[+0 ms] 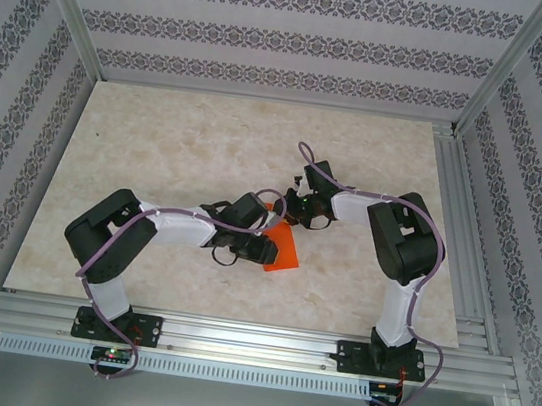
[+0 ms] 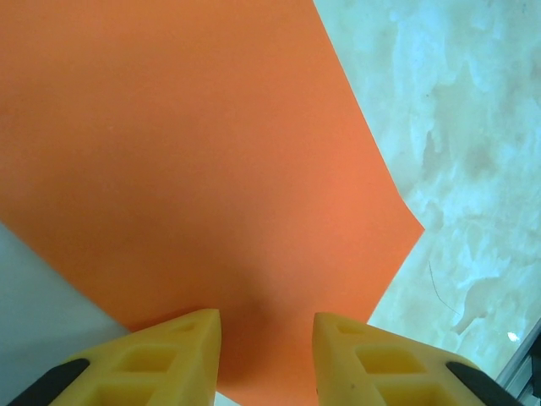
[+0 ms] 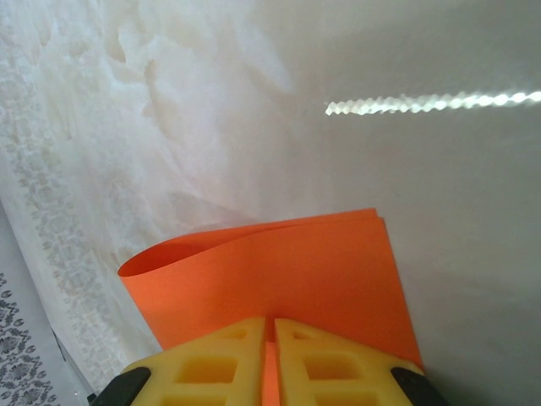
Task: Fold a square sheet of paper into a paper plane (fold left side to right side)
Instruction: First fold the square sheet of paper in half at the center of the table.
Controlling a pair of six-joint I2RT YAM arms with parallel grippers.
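The square sheet of paper [image 1: 285, 252] is bright orange and lies bent over itself mid-table, between the two grippers. In the right wrist view the paper [image 3: 279, 271] is doubled, with a rounded loop at its left and two edges meeting at the upper right. My right gripper [image 3: 270, 326] is shut on its near edge, a sliver of orange showing between the yellow fingers [image 3: 215, 351]. The left gripper [image 2: 266, 326] stands open low over the flat orange paper [image 2: 194, 152], nothing caught between its fingers [image 2: 182, 351]. Seen from above, the left gripper [image 1: 260, 252] is at the sheet's left edge and the right gripper [image 1: 282, 208] at its far end.
The marble-patterned table [image 1: 189, 141] has free room on all sides of the paper. Aluminium rails [image 1: 472, 282] run along the right side and the front edge. Patterned walls [image 1: 275, 32] close in the back and sides.
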